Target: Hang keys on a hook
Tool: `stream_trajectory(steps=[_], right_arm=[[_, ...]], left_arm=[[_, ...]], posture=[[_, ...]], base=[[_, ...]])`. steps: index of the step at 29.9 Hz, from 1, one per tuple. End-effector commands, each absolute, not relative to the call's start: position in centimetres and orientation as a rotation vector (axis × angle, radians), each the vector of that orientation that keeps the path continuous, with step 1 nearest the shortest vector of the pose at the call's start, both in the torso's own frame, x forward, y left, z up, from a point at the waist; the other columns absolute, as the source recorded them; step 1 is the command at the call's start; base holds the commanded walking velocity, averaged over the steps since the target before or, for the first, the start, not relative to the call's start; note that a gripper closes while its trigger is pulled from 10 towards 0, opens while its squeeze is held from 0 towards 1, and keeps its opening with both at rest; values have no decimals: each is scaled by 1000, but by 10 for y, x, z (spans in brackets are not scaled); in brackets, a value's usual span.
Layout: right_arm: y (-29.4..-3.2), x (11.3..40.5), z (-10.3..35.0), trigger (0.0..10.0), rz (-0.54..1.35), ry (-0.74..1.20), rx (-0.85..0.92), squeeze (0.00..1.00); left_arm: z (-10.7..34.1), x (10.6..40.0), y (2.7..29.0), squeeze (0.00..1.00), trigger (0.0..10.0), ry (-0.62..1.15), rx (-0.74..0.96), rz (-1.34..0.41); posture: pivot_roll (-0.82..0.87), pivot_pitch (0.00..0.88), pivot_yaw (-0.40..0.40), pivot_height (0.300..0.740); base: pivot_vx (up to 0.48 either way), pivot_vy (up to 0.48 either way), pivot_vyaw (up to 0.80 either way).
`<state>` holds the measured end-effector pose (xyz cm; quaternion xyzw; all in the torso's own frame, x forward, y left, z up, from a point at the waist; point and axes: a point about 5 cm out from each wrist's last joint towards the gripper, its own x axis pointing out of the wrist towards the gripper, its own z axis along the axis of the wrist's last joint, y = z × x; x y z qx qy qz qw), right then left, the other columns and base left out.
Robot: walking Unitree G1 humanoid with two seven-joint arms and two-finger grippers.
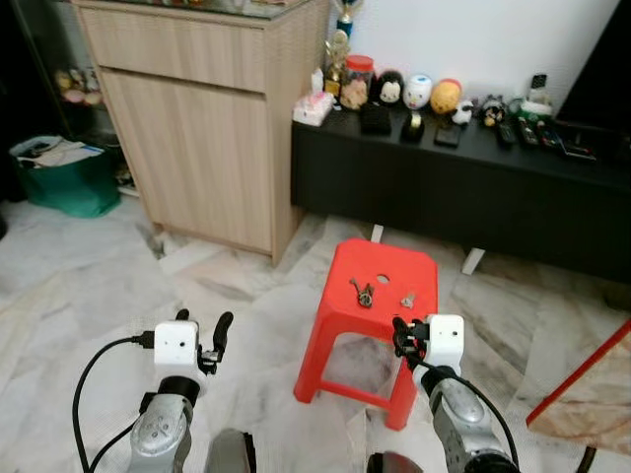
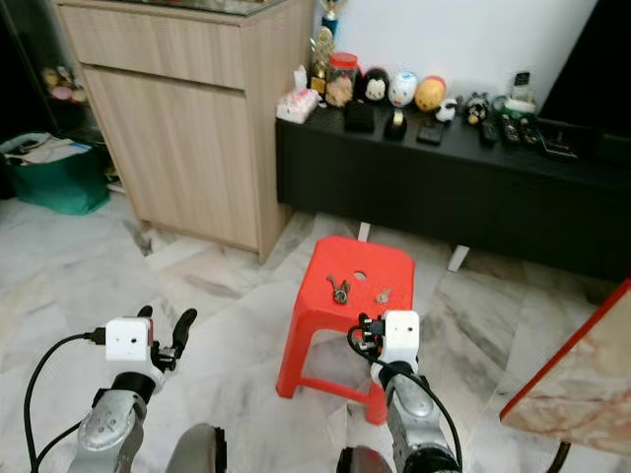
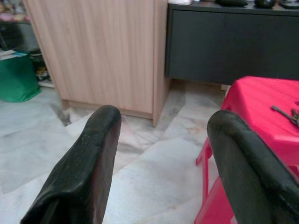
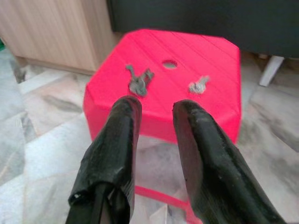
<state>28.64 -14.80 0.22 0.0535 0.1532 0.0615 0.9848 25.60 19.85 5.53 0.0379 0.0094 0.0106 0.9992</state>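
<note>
While keys [image 1: 363, 293] lie mid-frame on the red stool [image 1: 347, 268], right gripper [image 4: 156, 109] hovers near (fingers parted, empty); left gripper [image 3: 161, 140] spread wide lower left.

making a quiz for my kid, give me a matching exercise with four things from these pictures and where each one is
Things:
1. keys
2. green bin
3. round toy heads
4. left gripper

Places:
A. on the black low cabinet
B. over the marble floor, beside the stool
C. on the red stool
D. on the floor beside the wooden cupboard

Pairs: 1-C, 2-D, 3-A, 4-B

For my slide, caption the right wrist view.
Open right end effector hovering short of two key bunches on a red stool.
</note>
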Motion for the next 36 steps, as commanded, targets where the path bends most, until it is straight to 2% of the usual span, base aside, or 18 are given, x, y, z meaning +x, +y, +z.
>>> stream_trajectory(steps=[1,8,13,31,36], right_arm=[[-153,286,1,10000,113,313,98,0],[-152,285,3,10000,143,290,52,0],[-153,285,2,10000,146,295,63,0],[-152,287,4,10000,159,284,61,0],[-150,288,4,10000,169,289,65,0]], left_arm=[[59,258,194,0,10000,10,75,5],[61,260,193,0,10000,4,78,3],[61,260,192,0,10000,3,79,-1],[63,263,192,0,10000,-5,83,-3],[63,263,190,0,10000,-4,82,-6]], posture=[[81,0,-90,586],[80,0,-90,586],[80,0,-91,586],[78,0,-93,586],[77,0,-95,586]], base=[[244,0,0],[305,0,0],[339,0,800],[348,0,0],[351,0,733]])
